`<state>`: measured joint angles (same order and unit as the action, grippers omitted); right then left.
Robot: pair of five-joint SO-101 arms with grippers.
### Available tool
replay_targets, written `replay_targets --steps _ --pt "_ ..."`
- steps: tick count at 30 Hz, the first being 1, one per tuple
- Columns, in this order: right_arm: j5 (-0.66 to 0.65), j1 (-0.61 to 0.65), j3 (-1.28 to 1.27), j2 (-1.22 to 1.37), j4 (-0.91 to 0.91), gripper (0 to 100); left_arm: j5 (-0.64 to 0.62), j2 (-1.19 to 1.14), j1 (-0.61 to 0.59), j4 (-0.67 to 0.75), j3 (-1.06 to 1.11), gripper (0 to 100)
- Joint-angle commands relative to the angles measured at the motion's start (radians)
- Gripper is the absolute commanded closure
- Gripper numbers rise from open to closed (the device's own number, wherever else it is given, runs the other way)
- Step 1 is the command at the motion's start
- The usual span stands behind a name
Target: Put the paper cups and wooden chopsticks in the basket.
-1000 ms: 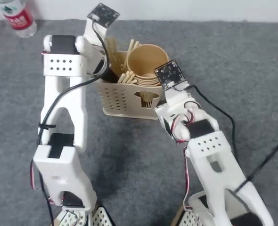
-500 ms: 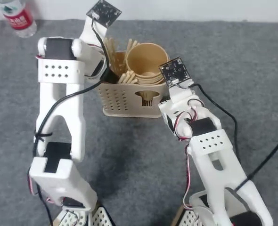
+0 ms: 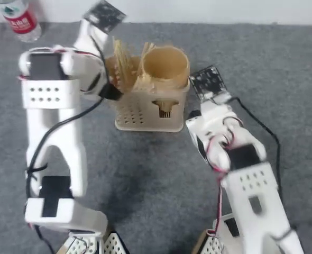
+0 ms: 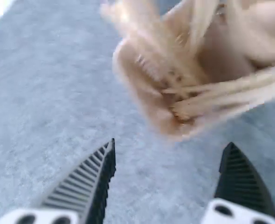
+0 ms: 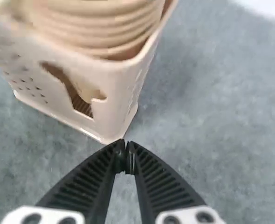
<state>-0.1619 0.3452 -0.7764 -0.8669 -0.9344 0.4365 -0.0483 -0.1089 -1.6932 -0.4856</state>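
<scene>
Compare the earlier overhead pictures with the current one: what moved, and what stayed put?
Both arms drew away from the basket: the left arm swung to its left, the right arm to its right. The left tool is open and empty, the right tool shut and empty; no grasp or release shows. The basket, the paper cups and wooden chopsticks inside it, and the bottle stayed put.
</scene>
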Motion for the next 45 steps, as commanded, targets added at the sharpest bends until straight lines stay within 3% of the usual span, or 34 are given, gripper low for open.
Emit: replay_targets --steps 1,6,12,16,20,24,29,36,39,42,45 --pt "-0.015 -0.004 0.057 -0.119 -0.056 99.1 -0.054 0.046 -0.087 0.121 -0.001 66" --pt "-0.017 -0.015 0.072 -0.160 -0.165 99.1 -0.118 0.091 -0.169 0.161 -0.047 66" --pt "-0.032 -0.028 0.365 -0.229 -0.467 99.1 -0.160 0.288 -0.261 -0.006 -0.246 66" --pt "-0.029 -0.031 0.591 -0.185 -0.693 99.0 -0.176 0.446 -0.290 -0.064 -0.177 66" --pt "-0.029 -0.033 0.690 -0.140 -0.863 98.8 -0.338 0.651 -0.341 -0.064 0.076 66" --pt "-0.026 -0.035 0.663 -0.200 -0.863 98.5 -0.342 0.882 -0.339 -0.064 0.331 66" --pt "-0.003 -0.035 0.525 -0.464 -0.863 89.5 -0.342 1.214 -0.342 -0.060 0.688 66" --pt "0.072 -0.035 0.218 -0.944 -0.862 83.7 -0.342 1.691 -0.342 0.164 1.363 66" --pt "0.091 -0.065 0.126 -0.934 -0.860 83.7 -0.342 1.878 -0.345 0.252 1.635 66" --pt "0.133 -0.177 0.124 -0.842 -0.854 83.4 -0.354 1.860 -0.342 0.311 1.779 66" --pt "0.140 -0.274 0.112 -0.765 -0.823 83.4 -0.451 1.818 -0.339 0.368 1.845 66"
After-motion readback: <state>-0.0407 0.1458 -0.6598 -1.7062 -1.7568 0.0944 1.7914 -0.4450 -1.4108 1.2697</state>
